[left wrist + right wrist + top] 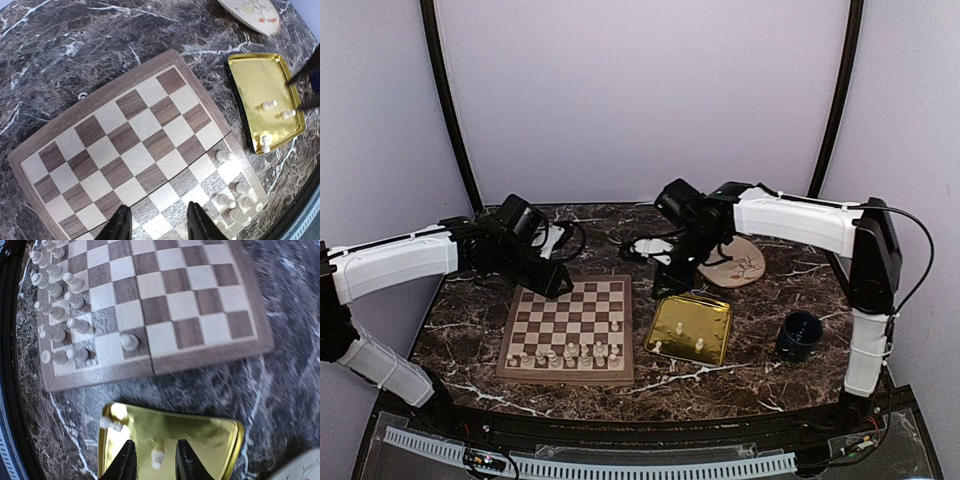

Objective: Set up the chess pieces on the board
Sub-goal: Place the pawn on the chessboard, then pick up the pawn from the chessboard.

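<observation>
The board [570, 318] lies left of centre, with several cream chess pieces [570, 353] in its two near rows and one lone pawn [129, 342] two rows ahead. My left gripper [160, 226] hovers open over the board's bare squares [130, 145] and holds nothing. My right gripper [156, 465] is open above the gold tray [210, 432]. A small white piece [157, 457] lies in the tray, well below its fingers. Another piece [110, 423] rests at the tray's corner. The left wrist view shows three pieces in the tray [269, 105].
A dark blue cup [800, 335] stands right of the tray [692, 312]. A wooden plate [738, 262] lies behind it, under the right arm. The marble table [760, 380] ends at a black rail in front.
</observation>
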`<state>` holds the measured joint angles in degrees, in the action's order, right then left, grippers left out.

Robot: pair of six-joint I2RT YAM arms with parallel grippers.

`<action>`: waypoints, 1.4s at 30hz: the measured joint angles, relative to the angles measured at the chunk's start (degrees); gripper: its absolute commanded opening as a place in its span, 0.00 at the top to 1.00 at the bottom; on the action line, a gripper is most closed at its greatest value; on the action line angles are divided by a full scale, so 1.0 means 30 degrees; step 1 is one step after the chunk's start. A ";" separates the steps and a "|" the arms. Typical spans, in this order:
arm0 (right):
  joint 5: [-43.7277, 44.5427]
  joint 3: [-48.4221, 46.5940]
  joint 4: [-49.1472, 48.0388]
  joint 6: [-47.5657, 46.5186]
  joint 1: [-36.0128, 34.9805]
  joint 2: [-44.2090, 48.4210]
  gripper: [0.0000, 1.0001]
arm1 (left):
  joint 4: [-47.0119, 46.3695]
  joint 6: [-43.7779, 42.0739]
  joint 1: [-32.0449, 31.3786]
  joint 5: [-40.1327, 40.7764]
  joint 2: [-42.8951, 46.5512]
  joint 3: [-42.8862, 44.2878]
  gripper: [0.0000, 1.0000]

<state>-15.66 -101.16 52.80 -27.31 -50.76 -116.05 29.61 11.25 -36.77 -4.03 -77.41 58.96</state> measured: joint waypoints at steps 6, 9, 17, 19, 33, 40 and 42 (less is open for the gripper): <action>-0.0707 0.6717 -0.2761 0.0117 0.3621 0.5275 0.71 | 0.0401 -0.0874 -0.2157 -0.0357 -0.3679 0.2339 0.61; -0.1166 0.9916 -0.4240 0.0146 0.4721 0.6470 0.71 | 0.0619 -0.1115 -0.2958 -0.0430 -0.5472 0.3483 0.61; -0.1464 1.3712 -0.6564 0.0219 0.5916 0.7337 0.70 | 0.1945 -0.1603 -0.3854 -0.0444 -0.9202 0.6309 0.62; -0.1676 1.3697 -0.7045 0.0204 0.5952 0.7344 0.70 | 0.2237 -0.1676 -0.3993 -0.0444 -0.9712 0.6849 0.64; -0.2280 1.3690 -0.7366 0.0007 0.5960 0.7337 0.70 | 0.3621 -0.1821 -0.4204 -0.0444 -1.0477 0.7264 0.79; -0.2280 1.3682 -0.7366 -0.0022 0.5960 0.7329 0.70 | 0.3628 -0.1909 -0.4211 -0.0597 -1.0484 0.7264 0.91; -0.2288 1.3675 -0.7366 -0.0022 0.5960 0.7322 0.70 | 0.3628 -0.1967 -0.4211 -0.0641 -1.0484 0.7271 0.92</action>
<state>-22.52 -60.14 30.70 -27.38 -32.88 -94.08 40.49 5.34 -49.41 -5.96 -108.86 80.77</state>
